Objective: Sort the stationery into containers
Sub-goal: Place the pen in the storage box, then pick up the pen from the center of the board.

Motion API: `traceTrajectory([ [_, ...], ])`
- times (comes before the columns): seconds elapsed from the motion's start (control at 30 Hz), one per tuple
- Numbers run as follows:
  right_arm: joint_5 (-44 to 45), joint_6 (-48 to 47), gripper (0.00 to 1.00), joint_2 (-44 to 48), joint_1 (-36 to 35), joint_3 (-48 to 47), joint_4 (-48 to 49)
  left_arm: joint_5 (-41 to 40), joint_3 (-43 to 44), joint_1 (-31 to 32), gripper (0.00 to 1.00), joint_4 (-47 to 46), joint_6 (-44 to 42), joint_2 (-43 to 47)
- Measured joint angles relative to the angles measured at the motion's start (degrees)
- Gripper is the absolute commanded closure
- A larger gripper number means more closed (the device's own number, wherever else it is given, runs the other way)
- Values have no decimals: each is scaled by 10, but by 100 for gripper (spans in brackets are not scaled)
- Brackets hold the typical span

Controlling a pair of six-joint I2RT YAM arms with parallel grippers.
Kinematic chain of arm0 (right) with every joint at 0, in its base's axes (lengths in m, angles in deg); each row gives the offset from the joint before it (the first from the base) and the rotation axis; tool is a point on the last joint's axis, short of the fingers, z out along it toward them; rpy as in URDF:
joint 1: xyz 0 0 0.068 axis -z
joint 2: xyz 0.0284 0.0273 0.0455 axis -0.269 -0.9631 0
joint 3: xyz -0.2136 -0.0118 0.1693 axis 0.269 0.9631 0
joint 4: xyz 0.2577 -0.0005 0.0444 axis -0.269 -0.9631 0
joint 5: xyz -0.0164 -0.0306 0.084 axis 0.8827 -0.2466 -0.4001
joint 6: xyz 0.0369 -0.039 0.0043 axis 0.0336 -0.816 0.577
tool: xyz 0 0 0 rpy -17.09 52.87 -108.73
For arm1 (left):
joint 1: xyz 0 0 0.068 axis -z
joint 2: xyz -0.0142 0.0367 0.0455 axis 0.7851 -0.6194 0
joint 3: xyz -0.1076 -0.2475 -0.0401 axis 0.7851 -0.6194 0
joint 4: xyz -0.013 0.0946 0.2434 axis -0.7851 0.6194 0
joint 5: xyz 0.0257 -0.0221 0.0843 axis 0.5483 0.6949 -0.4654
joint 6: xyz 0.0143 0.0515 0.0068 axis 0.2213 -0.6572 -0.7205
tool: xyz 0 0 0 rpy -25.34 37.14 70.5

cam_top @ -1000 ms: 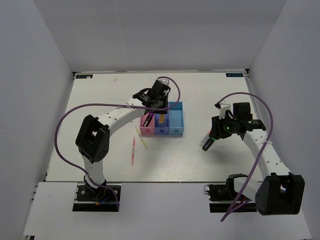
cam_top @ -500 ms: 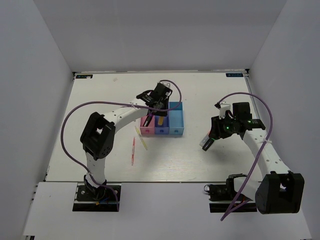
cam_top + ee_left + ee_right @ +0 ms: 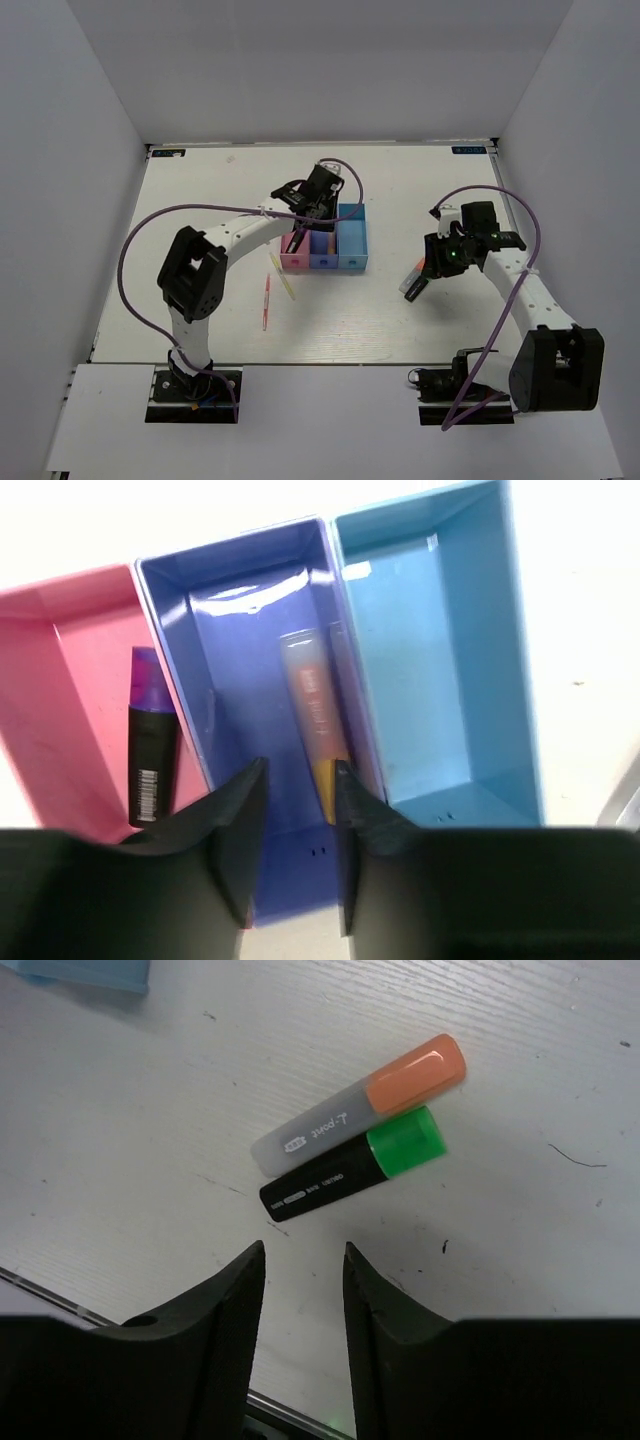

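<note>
A second earlier the orange pen (image 3: 315,715) had stood on end between my left fingers (image 3: 297,780) over the blue bin (image 3: 235,650). Now it lay flat inside that bin, along the wall it shares with the teal bin (image 3: 430,660). My left fingers hung just above the blue bin's near end, parted by a narrow gap and holding nothing, so I took that drop as done. The purple marker (image 3: 152,745) lay in the pink bin (image 3: 75,670), and I could see nothing in the teal bin.

My right fingers (image 3: 302,1255) had shifted only slightly in that time. They hovered over the table (image 3: 150,1110), well to the right of the bins, parted moderately and empty. The green marker (image 3: 350,1175) and the grey marker (image 3: 360,1105) lay side by side, touching, just ahead of the tips. Neither was picked up yet.

Left of the bins the red pen (image 3: 266,302) and the yellow pen (image 3: 286,283) lay on the table near each other; from above I could not tell whether they touched.

I judged two pieces sorted and four left. My left fingers were free to go for the thin pens. My right were lined up on the green marker, though the grey one pressed against it could get nudged or caught in the same pinch
</note>
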Motion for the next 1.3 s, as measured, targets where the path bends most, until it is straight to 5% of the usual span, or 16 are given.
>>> traceTrajectory([
  [0.07,17,9,64,-10,0,-2,-3,0,-11,7,72,-6,-7,22],
  [0.17,37,28,65,-31,0,-2,-7,-2,-35,31,76,-13,-23,71],
  [0.23,46,42,65,-46,0,-3,-10,-3,-47,56,66,-18,-38,103],
  [0.27,50,50,65,-54,0,-2,-11,-3,-50,69,44,-19,-46,115],
  [0.37,52,68,65,-81,-1,-5,-10,-6,-68,114,32,-29,-68,151],
  [0.9,71,135,56,-237,-20,-89,22,-38,-378,175,28,-42,-50,391],
  [1.3,106,173,48,-298,-38,-105,36,-101,-440,276,28,-49,-15,426],
])
